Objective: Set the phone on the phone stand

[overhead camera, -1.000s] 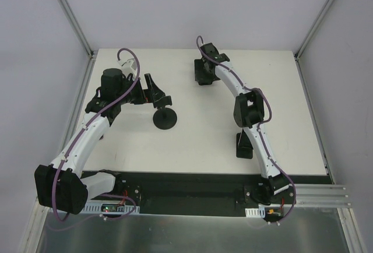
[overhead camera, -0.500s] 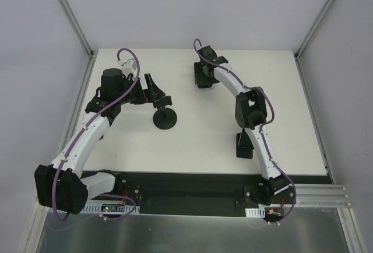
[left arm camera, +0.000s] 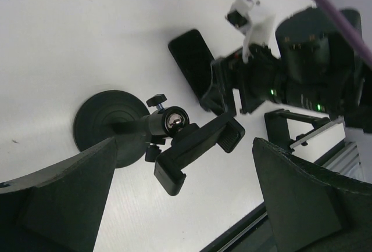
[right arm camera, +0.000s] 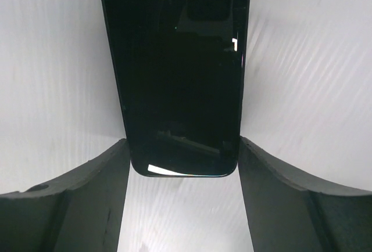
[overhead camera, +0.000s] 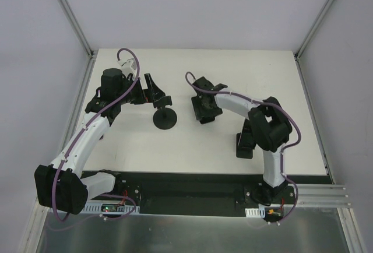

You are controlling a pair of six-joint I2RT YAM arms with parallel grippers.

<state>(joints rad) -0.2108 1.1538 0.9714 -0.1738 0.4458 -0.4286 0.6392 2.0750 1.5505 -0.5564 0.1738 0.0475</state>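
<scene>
The phone stand has a black round disc base (overhead camera: 165, 119), a short pole and a clamp (overhead camera: 162, 102). In the left wrist view its base (left arm camera: 107, 124) and its clamp (left arm camera: 197, 146) show. My left gripper (overhead camera: 157, 91) is open at the stand, and the clamp lies between its wide-spread fingers (left arm camera: 58, 200) without touching them. The phone (right arm camera: 180, 60) is a black slab. My right gripper (overhead camera: 204, 111) is shut on its two long edges, just right of the stand. The phone also shows in the left wrist view (left arm camera: 190, 60), beyond the clamp.
A black folding wedge stand (overhead camera: 245, 145) sits at the near right under the right forearm; it also shows in the left wrist view (left arm camera: 285, 125). The white table ends at a black strip (overhead camera: 186, 183) by the arm bases. Walls and frame posts close in the back and sides.
My right gripper has carried the phone from the back middle of the table forward and toward the stand. The left arm and the stand have not moved.
</scene>
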